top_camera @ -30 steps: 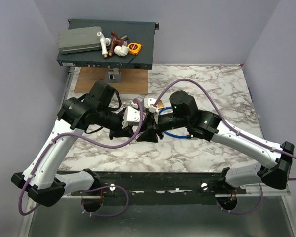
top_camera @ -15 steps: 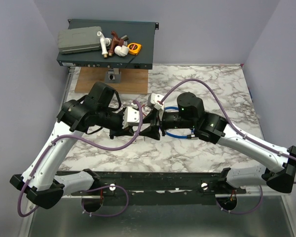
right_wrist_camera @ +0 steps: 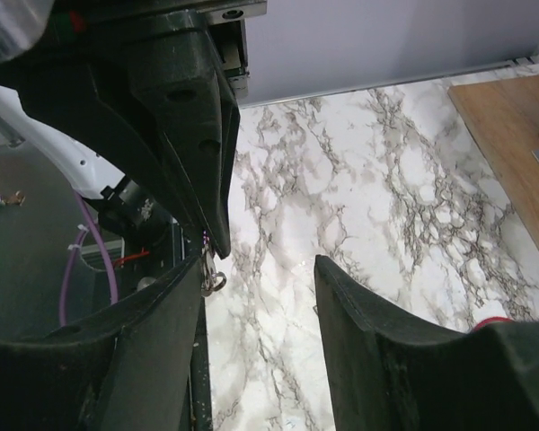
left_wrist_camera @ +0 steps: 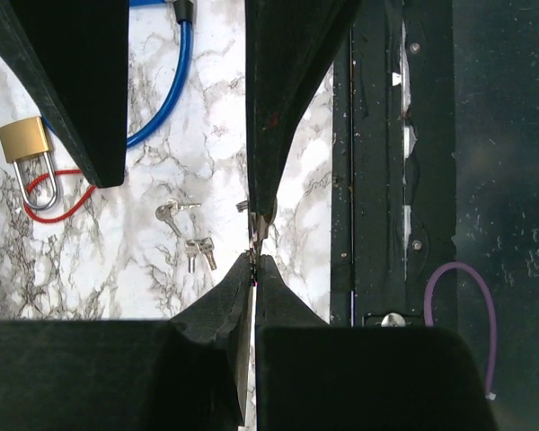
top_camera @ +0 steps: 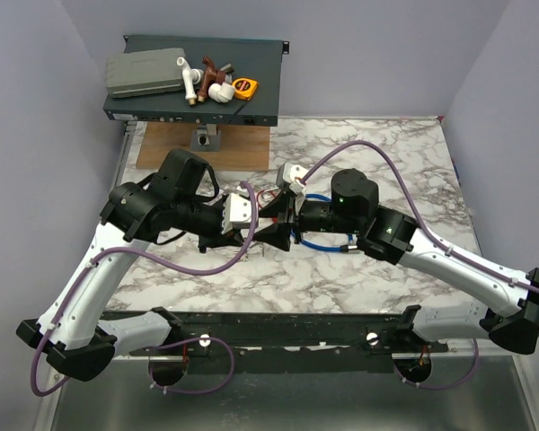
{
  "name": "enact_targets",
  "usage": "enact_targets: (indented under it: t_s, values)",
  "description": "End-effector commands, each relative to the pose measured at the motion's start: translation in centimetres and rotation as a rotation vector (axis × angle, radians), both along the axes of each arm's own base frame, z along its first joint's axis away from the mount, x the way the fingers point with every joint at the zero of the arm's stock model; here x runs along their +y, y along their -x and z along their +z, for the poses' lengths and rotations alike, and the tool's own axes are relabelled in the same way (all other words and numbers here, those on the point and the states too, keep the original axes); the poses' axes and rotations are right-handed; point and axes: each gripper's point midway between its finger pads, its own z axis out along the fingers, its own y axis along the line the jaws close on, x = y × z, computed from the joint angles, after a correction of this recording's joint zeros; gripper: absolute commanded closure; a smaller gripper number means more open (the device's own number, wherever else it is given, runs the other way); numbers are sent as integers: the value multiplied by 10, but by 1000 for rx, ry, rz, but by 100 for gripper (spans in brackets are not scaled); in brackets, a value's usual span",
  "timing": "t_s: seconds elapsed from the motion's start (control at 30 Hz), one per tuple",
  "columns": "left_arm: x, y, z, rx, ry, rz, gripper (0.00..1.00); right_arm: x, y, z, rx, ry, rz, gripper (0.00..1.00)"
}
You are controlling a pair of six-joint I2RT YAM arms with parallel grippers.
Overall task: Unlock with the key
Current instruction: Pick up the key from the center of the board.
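The left end effector (left_wrist_camera: 254, 269) is pinched fully together, its matte black wedge-shaped fingers meeting at a point. The key (left_wrist_camera: 260, 224), a tiny sliver of bright metal, sticks out from the tips above the tabletop (left_wrist_camera: 216, 135), which is glossy white marble veined in grey. The right end effector (right_wrist_camera: 260, 265) stands about half spread with nothing between its broad black fingers; one fingertip sits just beside the key. On the marble lie a squat brass padlock (left_wrist_camera: 23, 139) with a curved silver shackle, a thin red cord (left_wrist_camera: 67, 202) looped at that shackle, a smooth blue cable lock (left_wrist_camera: 166, 99) and a few small loose silver keys (left_wrist_camera: 171, 214). Whether the cord reaches the held key cannot be told. Compared with a second ago, the right arm has swung back toward its own side and its fingers stand wider; the left arm has hardly shifted.
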Motion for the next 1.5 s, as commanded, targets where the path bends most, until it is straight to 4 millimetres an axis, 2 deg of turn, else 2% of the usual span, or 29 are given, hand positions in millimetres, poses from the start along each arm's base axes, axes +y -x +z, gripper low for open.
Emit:
enact_targets:
  t_s: [0.0, 0.1, 0.2, 0.3, 0.6, 0.9, 0.97, 1.13, 1.2, 1.23, 1.47]
  values:
    - [1, 6, 9, -10, 21, -7, 100, -3, -5, -4, -1, 7, -34, 43]
    - [1, 5, 9, -11, 19, -3, 100, -13, -8, -1, -23, -7, -78, 42]
    - [0, 5, 12, -14, 32, 5, 100, -15, 1, -4, -13, -14, -43, 40]
    - [-1, 5, 14, -13, 42, 6, 100, -12, 8, -6, 4, -20, -1, 38]
    - [-1, 5, 17, -16, 49, 15, 100, -2, 8, -5, 14, -48, 24, 38]
    - [-2, 2, 20, -27, 57, 25, 100, 10, 12, -14, 87, -65, 63, 44]
    - [-2, 2, 20, -23, 57, 27, 100, 12, 10, -16, 95, -63, 55, 49]
    - [-2, 2, 21, -29, 59, 28, 100, 10, 3, -15, 92, -68, 12, 73]
    - [-1, 2, 21, -30, 55, 31, 100, 7, 0, -13, 85, -72, -13, 88]
    - [-1, 1, 21, -33, 54, 32, 100, 6, -1, -12, 82, -76, -26, 98]
    - [0, -6, 23, -60, 45, 61, 99, 0, -4, -14, 76, -56, -55, 99]
